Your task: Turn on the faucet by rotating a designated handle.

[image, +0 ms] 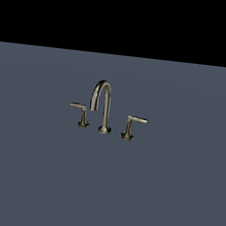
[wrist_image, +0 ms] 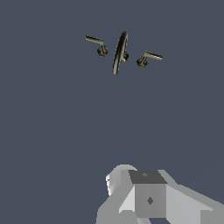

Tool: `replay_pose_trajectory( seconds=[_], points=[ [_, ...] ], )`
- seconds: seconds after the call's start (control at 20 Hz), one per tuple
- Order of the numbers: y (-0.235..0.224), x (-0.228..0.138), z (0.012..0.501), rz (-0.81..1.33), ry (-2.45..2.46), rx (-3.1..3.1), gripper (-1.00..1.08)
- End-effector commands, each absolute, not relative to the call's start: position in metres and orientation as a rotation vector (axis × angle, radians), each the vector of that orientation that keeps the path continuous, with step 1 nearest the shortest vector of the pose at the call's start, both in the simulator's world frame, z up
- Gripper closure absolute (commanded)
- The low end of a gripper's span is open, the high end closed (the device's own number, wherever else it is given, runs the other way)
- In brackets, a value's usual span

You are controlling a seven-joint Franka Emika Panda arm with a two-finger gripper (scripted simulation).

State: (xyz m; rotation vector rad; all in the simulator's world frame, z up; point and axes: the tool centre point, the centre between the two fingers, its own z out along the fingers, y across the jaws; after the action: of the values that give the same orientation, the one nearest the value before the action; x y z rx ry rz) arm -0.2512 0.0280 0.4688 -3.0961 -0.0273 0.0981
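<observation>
The faucet stands on the flat grey-blue floor, with its arched spout (image: 101, 101) in the middle. The handle (image: 81, 114) is at the exterior view's left of the spout, and its thin lever arm points left. The twin handle (image: 131, 127) stands on the other side, its arm pointing right. The wrist view looks down on the spout (wrist_image: 120, 52), the handle (wrist_image: 98, 44) and the twin handle (wrist_image: 147, 58) from a distance. My gripper (wrist_image: 148, 197) shows only as grey-white blocks, far from the faucet and touching nothing. Its fingers cannot be made out. The arm is out of the exterior view.
The grey-blue floor (image: 104, 193) spreads flat all around the faucet. A black band fills the top of the exterior view.
</observation>
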Motion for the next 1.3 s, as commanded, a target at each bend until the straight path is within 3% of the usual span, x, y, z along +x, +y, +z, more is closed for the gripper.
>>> replay_pose_trajectory(
  seconds=[0.0,0.5,1.25],
  points=[
    [0.03,-0.247,0.467,0.104,-0.01,-3.084,1.08],
    [0.045,-0.208,0.453,0.169,0.181,-2.974,1.08],
    [0.082,-0.107,0.385,0.388,0.757,-2.725,1.08]
  ],
)
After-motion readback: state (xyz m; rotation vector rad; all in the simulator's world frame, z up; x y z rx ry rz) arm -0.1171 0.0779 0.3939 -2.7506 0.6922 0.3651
